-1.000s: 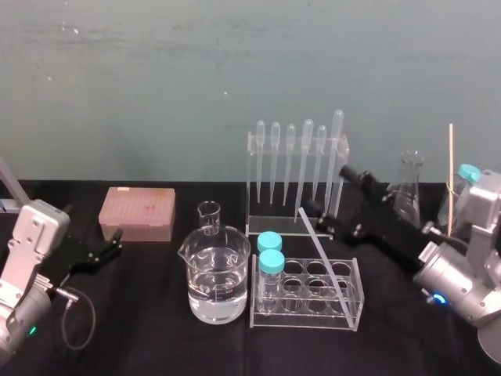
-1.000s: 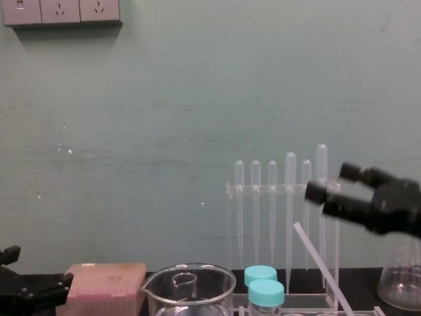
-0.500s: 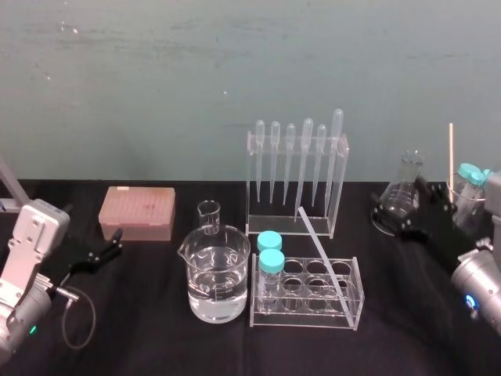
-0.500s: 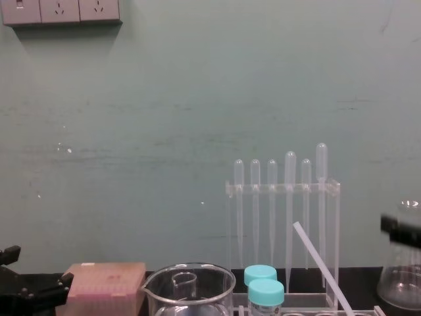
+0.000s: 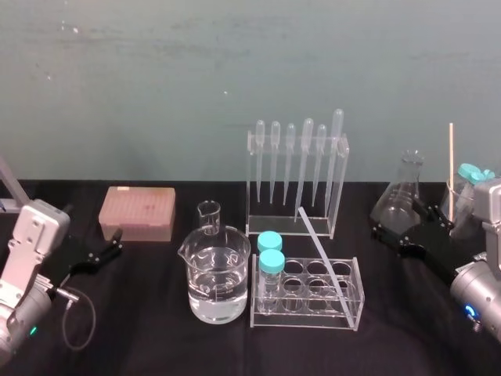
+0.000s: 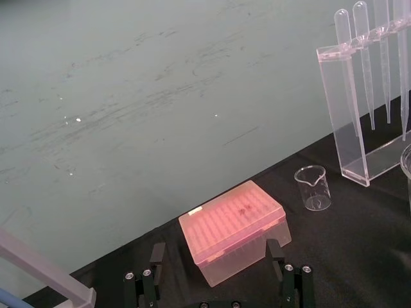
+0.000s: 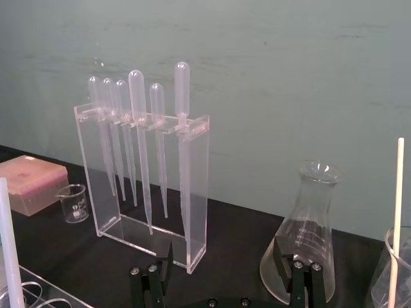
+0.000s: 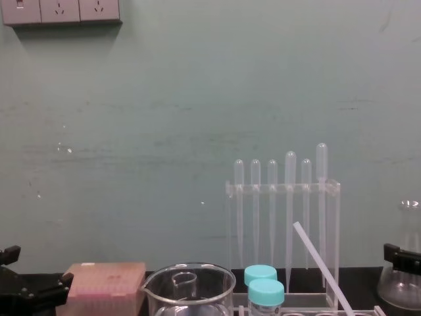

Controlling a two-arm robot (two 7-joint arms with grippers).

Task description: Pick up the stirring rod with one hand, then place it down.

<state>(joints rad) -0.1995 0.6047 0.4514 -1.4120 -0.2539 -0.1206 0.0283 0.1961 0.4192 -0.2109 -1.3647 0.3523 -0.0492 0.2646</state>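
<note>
On the black bench (image 5: 156, 337) the stirring rod (image 5: 321, 249) leans in the test-tube rack (image 5: 307, 323) — its upper end free for grasping — while the right end effector (image 7: 225, 276) waits right of the rack and the left end effector (image 5: 109, 249) is parked well left of it, both with jaws apart.

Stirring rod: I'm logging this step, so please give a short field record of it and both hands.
stirring rod: leaning tilted in the test tube rack, not gripped
right hand: open, low beside the conical flask, apart from the rod
left hand: open, parked near the pink tip box
task state: rod not held by either hand
</note>
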